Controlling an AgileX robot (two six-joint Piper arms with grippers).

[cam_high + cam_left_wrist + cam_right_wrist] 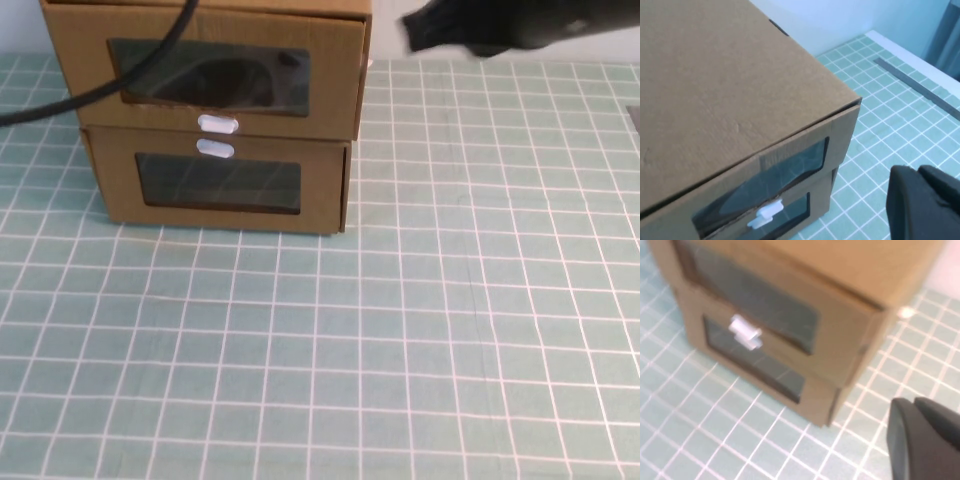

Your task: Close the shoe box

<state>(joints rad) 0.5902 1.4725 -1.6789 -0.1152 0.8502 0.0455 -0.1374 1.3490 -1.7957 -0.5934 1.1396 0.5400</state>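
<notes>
Two brown cardboard drawer boxes are stacked at the table's back left. The upper one is the shoe box (210,70), with a wide clear window and a white pull tab (218,124) below it. Its drawer front stands slightly out from the top panel at the corner (852,107). The lower box (220,185) has its tab above the window. My left gripper (918,170) hovers above and to the right of the stack, shut and empty. My right gripper (914,402) is shut and empty; it is raised right of the stack in the high view (420,32).
A black cable (100,85) runs across the shoe box's front from the left. The table wears a green mat with a white grid (400,350). A grey strip (920,87) lies on the mat near the far right edge.
</notes>
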